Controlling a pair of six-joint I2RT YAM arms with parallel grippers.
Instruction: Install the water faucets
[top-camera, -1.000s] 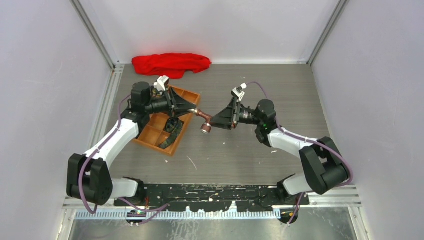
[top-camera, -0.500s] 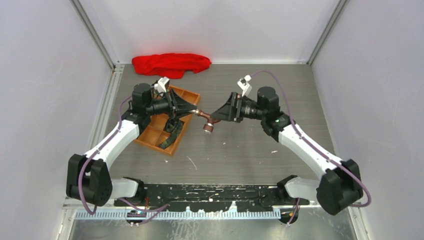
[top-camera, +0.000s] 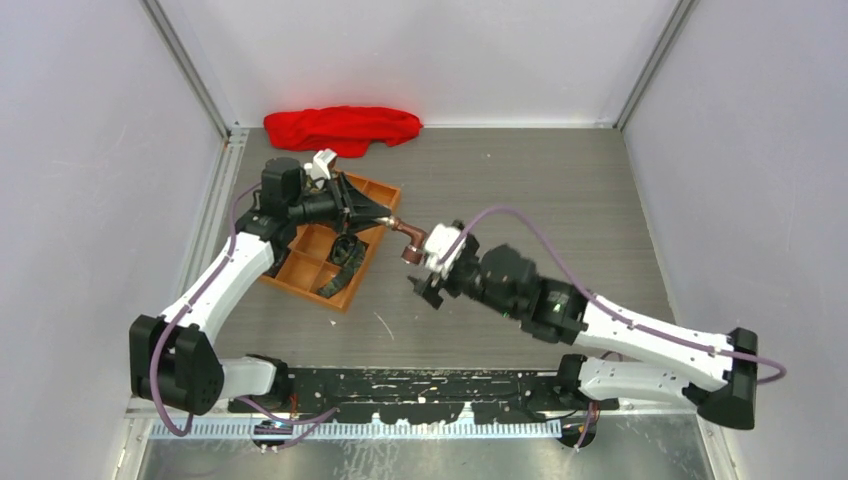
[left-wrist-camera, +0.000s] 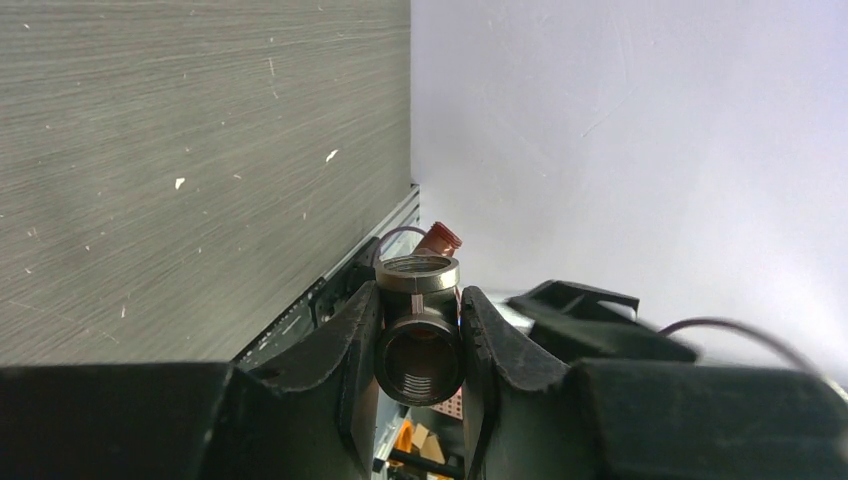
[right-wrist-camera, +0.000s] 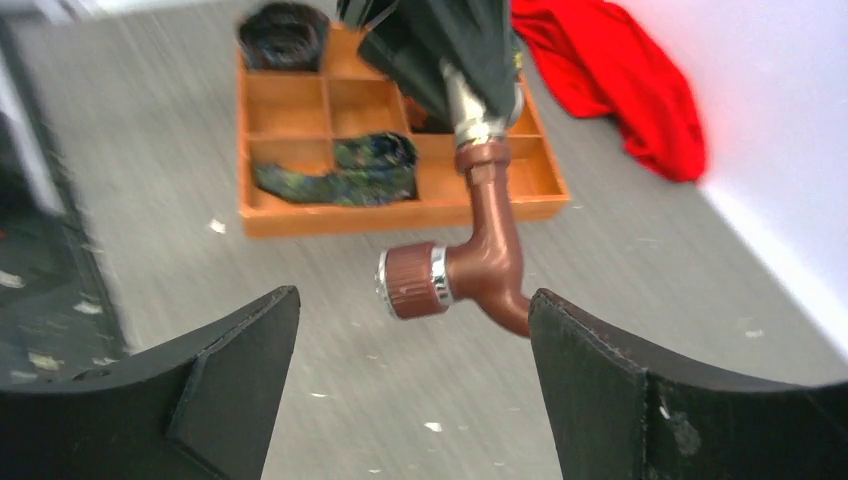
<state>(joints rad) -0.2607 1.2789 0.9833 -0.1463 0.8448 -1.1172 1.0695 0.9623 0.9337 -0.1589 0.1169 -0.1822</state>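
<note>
The left gripper (top-camera: 384, 221) is clenched on the silvery threaded end of the reddish-brown, copper-coloured metal water faucet (right-wrist-camera: 487, 262), holding it clear of the grey desk (top-camera: 560, 200). The right gripper (right-wrist-camera: 412, 300) is released. The faucet's ribbed knob lies just ahead of its spread fingers, untouched.
</note>
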